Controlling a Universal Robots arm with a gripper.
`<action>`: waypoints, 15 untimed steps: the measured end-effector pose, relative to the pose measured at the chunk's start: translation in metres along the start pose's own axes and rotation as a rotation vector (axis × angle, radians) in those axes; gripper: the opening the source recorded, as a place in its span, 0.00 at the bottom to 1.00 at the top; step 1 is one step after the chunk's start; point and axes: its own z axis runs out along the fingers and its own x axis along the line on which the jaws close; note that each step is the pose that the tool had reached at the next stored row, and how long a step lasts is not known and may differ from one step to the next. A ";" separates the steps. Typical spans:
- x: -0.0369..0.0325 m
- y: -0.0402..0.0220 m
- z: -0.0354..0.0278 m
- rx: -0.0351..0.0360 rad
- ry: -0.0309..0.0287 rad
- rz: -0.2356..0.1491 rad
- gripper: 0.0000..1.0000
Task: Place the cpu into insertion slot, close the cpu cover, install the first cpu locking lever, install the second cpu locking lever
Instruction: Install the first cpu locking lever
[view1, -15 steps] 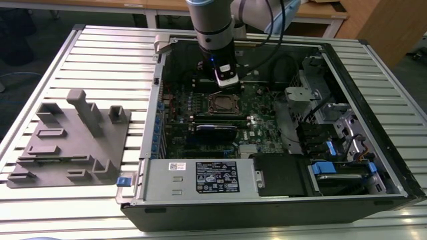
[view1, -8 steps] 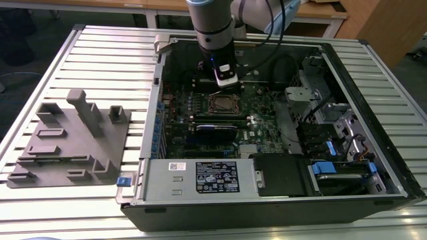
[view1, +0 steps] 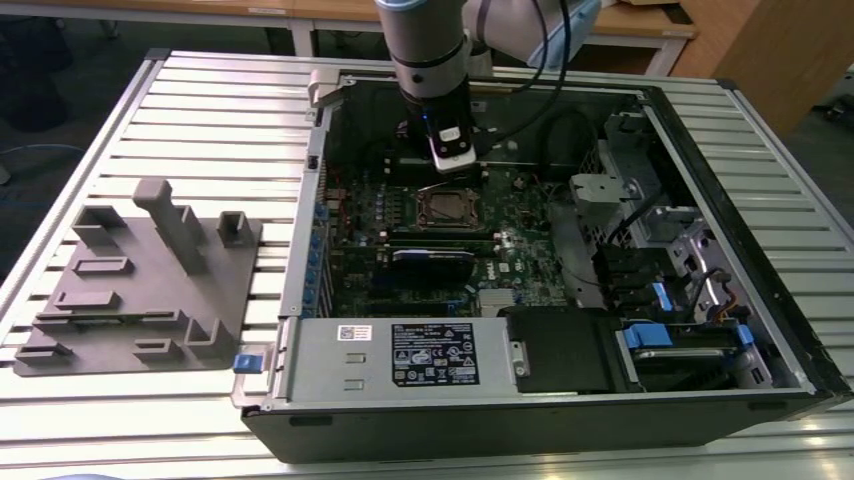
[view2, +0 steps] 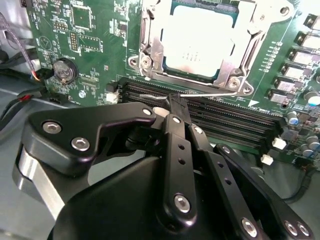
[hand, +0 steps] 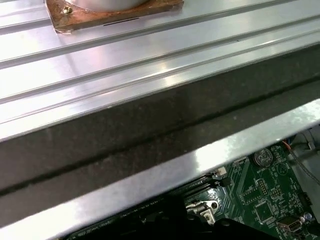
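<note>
open computer case (view1: 694, 330) lay on a ribbed metal table (view1: 200, 110), green circuit board (view1: 400, 285) facing up. beside it, toward the exterior view's left, sat a grey plastic fixture (view1: 140, 290). hung over the board from above: a robot arm (view1: 424, 50) with its end effector (view2: 175, 100). black fingers (view2: 176, 112) pressed together at the tips, pinching a thin wire locking lever (view2: 200, 94) just beside the socket, above the long black memory slots (view2: 235, 117). seated in the insertion slot (view2: 145, 47): the cpu (view2: 197, 42), pale metal top showing. laid flat around the chip: the cpu cover (view2: 252, 47), silvery frame closed over its edges.
</note>
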 end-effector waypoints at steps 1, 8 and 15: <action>-0.0002 0.0000 0.0005 0.0028 -0.0015 0.002 0.11; 0.0003 -0.0005 0.0045 0.0123 -0.0080 0.019 0.11; 0.0016 0.0028 0.0068 0.0188 -0.0164 0.052 0.11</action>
